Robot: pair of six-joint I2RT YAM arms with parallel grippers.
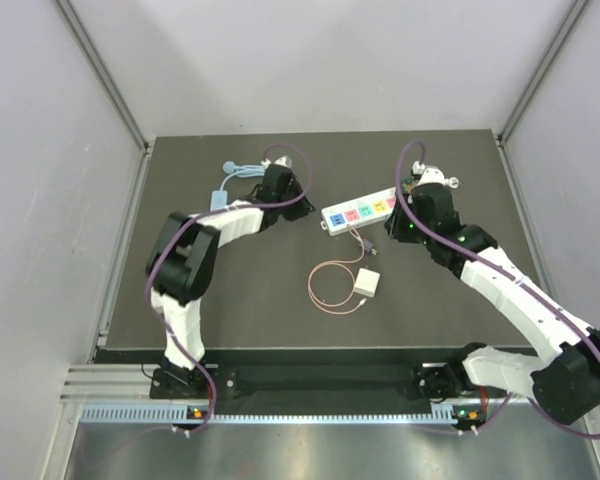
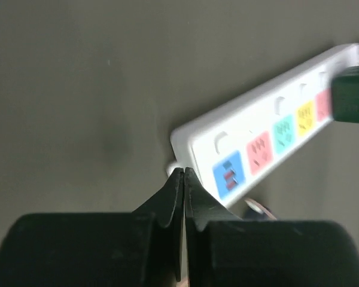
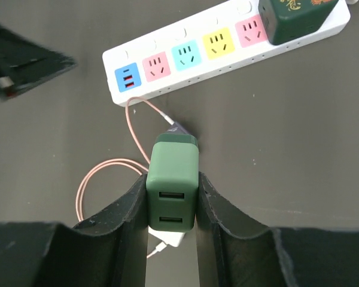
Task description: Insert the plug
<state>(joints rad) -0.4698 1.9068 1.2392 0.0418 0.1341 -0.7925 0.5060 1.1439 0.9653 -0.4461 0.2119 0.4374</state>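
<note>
My right gripper [image 3: 172, 178] is shut on a green two-port USB charger plug [image 3: 172, 173] and holds it above the mat, short of the white power strip [image 3: 227, 51]. The strip has a blue USB panel and pink, teal, yellow and pink sockets. A dark green adapter [image 3: 293, 18] sits in its right end. My left gripper [image 2: 184, 171] is shut and empty, with its tips at the strip's left end corner [image 2: 191, 140]. In the top view the strip [image 1: 358, 212] lies between the left gripper [image 1: 300, 205] and the right gripper [image 1: 390, 232].
A white charger block [image 1: 367, 284] with a looped pink cable [image 1: 328, 285] lies on the dark mat in front of the strip. A light blue plug with its cord [image 1: 223, 190] lies at the back left. Grey walls enclose the mat.
</note>
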